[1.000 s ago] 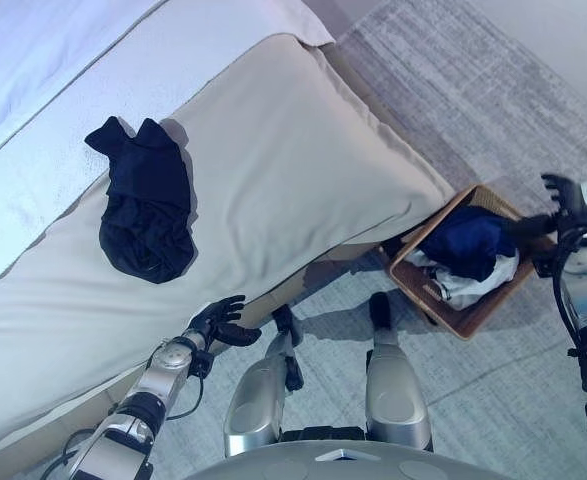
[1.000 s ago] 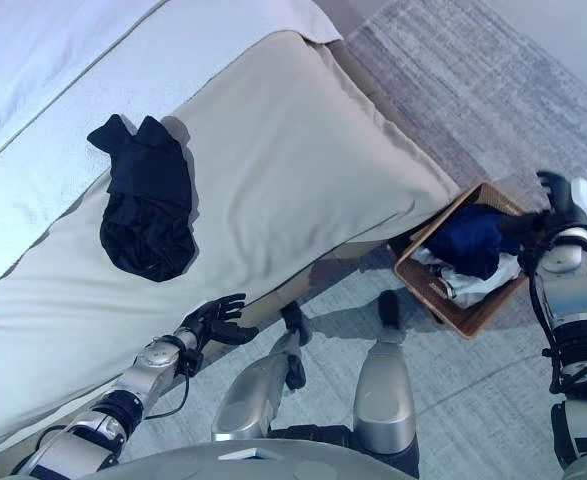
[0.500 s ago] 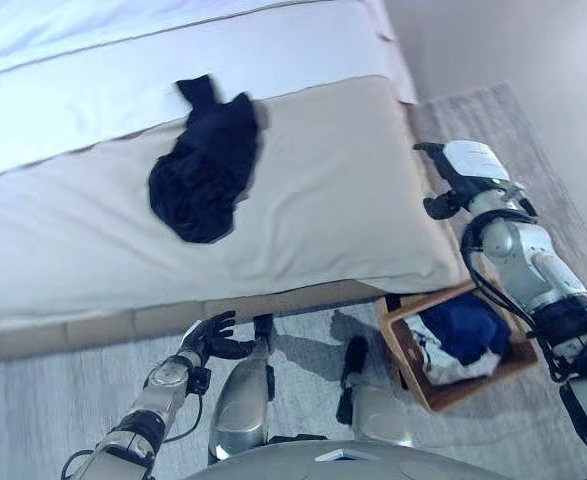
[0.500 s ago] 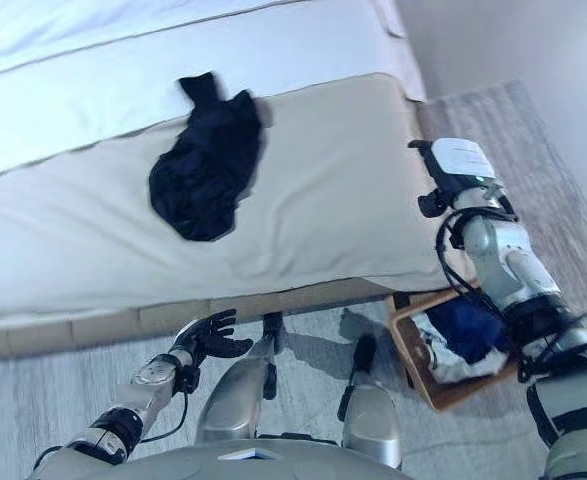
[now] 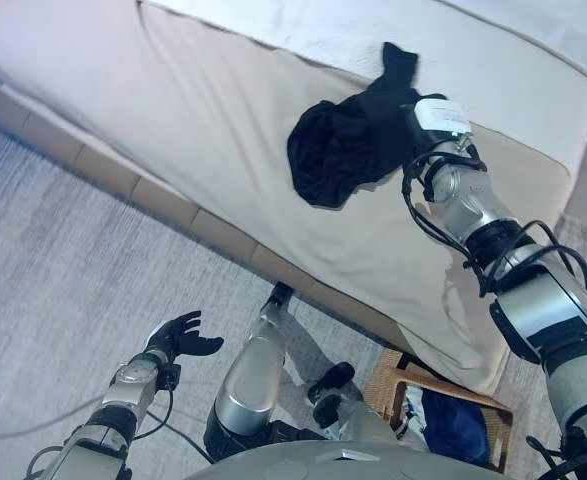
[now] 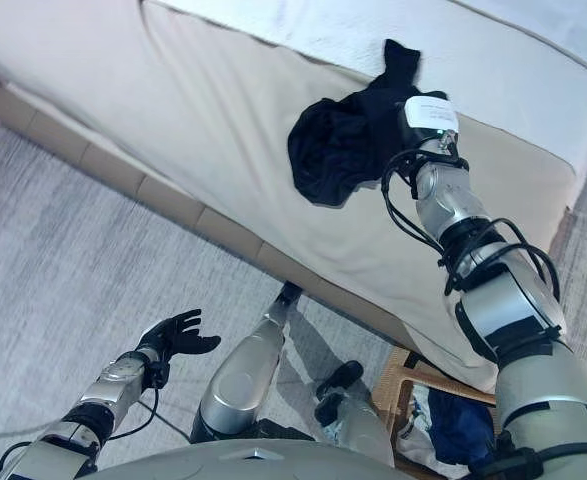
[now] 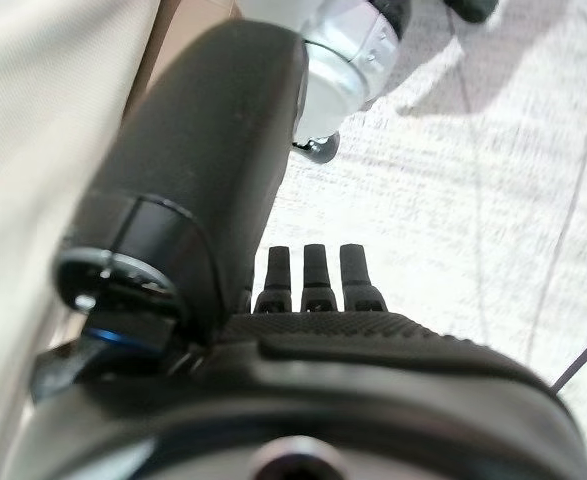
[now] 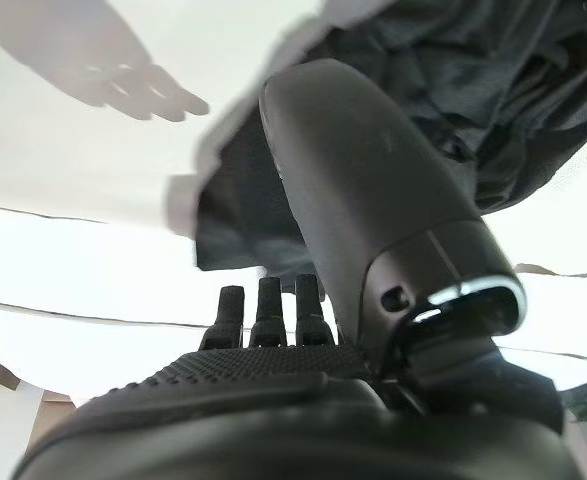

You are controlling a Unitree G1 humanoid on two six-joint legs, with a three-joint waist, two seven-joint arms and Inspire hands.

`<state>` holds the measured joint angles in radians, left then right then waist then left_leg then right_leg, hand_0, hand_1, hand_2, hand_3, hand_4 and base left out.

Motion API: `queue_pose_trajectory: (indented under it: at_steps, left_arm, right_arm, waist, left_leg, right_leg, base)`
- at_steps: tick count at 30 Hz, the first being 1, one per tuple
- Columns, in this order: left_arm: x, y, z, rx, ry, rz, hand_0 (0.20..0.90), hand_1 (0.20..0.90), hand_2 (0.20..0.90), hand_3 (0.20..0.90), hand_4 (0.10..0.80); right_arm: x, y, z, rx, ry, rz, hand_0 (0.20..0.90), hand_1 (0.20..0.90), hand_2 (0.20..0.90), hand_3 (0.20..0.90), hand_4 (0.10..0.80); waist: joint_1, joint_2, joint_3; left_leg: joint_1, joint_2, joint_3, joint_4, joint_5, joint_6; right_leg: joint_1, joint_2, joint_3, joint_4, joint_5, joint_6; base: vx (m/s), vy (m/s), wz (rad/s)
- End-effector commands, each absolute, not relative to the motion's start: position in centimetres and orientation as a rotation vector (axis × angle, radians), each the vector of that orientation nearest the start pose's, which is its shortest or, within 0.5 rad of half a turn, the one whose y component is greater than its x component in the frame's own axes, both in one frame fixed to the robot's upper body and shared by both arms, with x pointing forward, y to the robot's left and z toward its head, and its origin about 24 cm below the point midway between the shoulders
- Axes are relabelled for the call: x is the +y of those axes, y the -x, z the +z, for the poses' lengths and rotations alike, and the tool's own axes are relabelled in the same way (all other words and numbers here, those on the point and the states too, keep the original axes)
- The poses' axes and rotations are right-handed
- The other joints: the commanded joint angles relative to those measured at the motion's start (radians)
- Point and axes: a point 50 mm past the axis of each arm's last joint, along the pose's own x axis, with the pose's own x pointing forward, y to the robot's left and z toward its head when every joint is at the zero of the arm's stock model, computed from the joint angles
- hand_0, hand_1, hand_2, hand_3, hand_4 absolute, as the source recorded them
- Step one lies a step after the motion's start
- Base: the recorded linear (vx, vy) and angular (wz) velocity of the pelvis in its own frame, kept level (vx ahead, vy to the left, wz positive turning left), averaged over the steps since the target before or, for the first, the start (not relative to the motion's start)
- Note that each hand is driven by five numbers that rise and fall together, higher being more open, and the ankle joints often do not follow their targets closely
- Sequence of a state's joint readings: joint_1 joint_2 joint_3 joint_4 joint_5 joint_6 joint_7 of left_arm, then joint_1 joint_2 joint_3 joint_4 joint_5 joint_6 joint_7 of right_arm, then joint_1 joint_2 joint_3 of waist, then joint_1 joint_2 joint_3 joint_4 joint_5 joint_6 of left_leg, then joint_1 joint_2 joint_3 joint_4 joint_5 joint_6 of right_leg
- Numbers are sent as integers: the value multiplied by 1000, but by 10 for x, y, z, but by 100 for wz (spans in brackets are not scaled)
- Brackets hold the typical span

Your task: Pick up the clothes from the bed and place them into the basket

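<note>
Right hand point(image 5: 425, 117) is stretched out over the bed point(image 5: 223, 130), at the edge of the black garment point(image 5: 348, 145). In its wrist view we see its fingers point(image 8: 269, 312) pointing straight out over the white sheet and its thumb standing out in front of the dark cloth; the fingers are extended, not curled, and nothing is gripped. We cannot tell whether the hand touches the cloth or only hangs just beside it.

We note the garment lies crumpled on the tan cover, spreading away from the right hand toward the bed's near edge, with one narrow end reaching past the hand onto the white sheet point(image 5: 493, 50).

Left hand point(image 5: 178, 335) hangs low over the grey rug point(image 5: 63, 260), well apart from the bed and from the garment. Its fingers point(image 7: 313, 280) are spread and relaxed; it holds nothing.

We see the basket point(image 5: 398, 375) on the floor, below the right arm and beside the bed's corner, well apart from both hands. Inside it lie a dark blue cloth point(image 5: 458, 425) and some white cloth point(image 6: 420, 440) beside that.
</note>
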<state>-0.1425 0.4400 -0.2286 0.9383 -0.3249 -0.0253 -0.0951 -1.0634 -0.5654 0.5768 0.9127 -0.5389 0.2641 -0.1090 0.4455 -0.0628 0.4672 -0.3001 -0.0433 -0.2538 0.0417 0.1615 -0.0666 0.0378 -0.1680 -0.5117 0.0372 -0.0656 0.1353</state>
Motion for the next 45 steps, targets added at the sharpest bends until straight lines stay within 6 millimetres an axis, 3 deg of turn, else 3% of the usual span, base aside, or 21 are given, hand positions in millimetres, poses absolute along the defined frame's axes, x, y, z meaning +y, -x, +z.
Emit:
queue_pose_trajectory:
  at_steps: [1, 12, 15, 19, 20, 21, 26, 34, 38, 43, 45]
  left_arm:
    - [271, -191, -97, 777, -174, 23, 900, 900, 900, 900, 800]
    - [265, -197, -93, 717, -183, -1, 900, 900, 900, 900, 800]
    - [263, -199, -92, 705, -178, -7, 900, 900, 900, 900, 800]
    - [256, -200, -93, 692, -161, -22, 900, 900, 900, 900, 800]
    - [255, -199, -94, 693, -157, -25, 900, 900, 900, 900, 800]
    - [254, -198, -94, 696, -155, -27, 900, 900, 900, 900, 800]
    - [251, -193, -98, 711, -151, -36, 900, 900, 900, 900, 800]
    - [254, -186, -102, 730, -171, -18, 900, 900, 900, 900, 800]
    - [256, -182, -104, 746, -175, -14, 900, 900, 900, 900, 800]
    - [257, -175, -109, 784, -189, -21, 900, 900, 900, 900, 800]
    - [257, -172, -110, 792, -191, -23, 900, 900, 900, 900, 800]
  right_arm:
    - [-226, -413, 229, -28, 1495, -368, 900, 900, 900, 900, 800]
    - [-235, -415, 211, 164, 1579, -340, 900, 900, 900, 900, 800]
    - [-227, -418, 220, 82, 1596, -339, 900, 900, 900, 900, 800]
    - [-189, -421, 240, -191, 1489, -231, 900, 900, 900, 900, 800]
    - [-180, -421, 243, -221, 1446, -193, 573, 573, 573, 518, 418]
    - [-171, -420, 247, -275, 1388, -166, 300, 300, 300, 200, 100]
    - [-148, -416, 251, -349, 905, -63, 300, 300, 300, 200, 100]
    - [-124, -402, 267, -487, 486, 15, 300, 300, 300, 200, 100]
    - [-125, -395, 278, -565, 461, -24, 300, 300, 300, 200, 100]
    - [-134, -387, 287, -645, 689, -102, 300, 300, 300, 200, 100]
    - [-136, -385, 288, -654, 685, -105, 300, 300, 300, 200, 100]
  waist:
    - [24, 9, -13]
    - [63, 28, 4]
    - [67, 34, 12]
    - [68, 41, 29]
    - [68, 42, 31]
    - [67, 42, 33]
    - [58, 37, 40]
    - [32, 22, 14]
    - [13, 11, -11]
    - [-6, -5, -55]
    - [-10, -8, -67]
  left_leg:
    - [46, -36, 76, 54, -174, 102]
    - [36, -28, 46, 24, -148, 95]
    - [29, -28, 42, 21, -142, 93]
    - [7, -31, 37, 34, -140, 91]
    - [3, -30, 38, 37, -139, 91]
    - [1, -30, 38, 38, -139, 90]
    - [6, -24, 47, 42, -148, 87]
    - [57, -16, 65, 37, -172, 83]
    - [83, -11, 79, 26, -179, 82]
    - [114, -7, 88, 17, -186, 81]
    - [125, -6, 90, 18, -192, 83]
  right_leg:
    - [-104, -24, 42, 170, 10, -65]
    - [-118, -46, 10, 217, -10, -57]
    - [-123, -47, 6, 221, -15, -57]
    - [-147, -47, 6, 234, -22, -61]
    - [-153, -47, 4, 239, -25, -61]
    - [-156, -47, 1, 242, -23, -59]
    - [-153, -46, 2, 238, -17, -56]
    - [-109, -45, 22, 208, 5, -49]
    - [-90, -37, 35, 183, 16, -44]
    - [-64, -28, 48, 152, 14, -45]
    - [-55, -27, 51, 148, 16, -45]
  base:
    - [57, -13, 20]
    - [50, -2, 13]
    - [0, 0, 0]
    - [0, 0, 0]
    - [15, -7, -4]
    - [0, 0, 0]
    - [7, -16, 2]
    - [21, -11, 1]
    - [-3, -1, -8]
    - [-7, 20, -16]
    - [7, 4, -11]
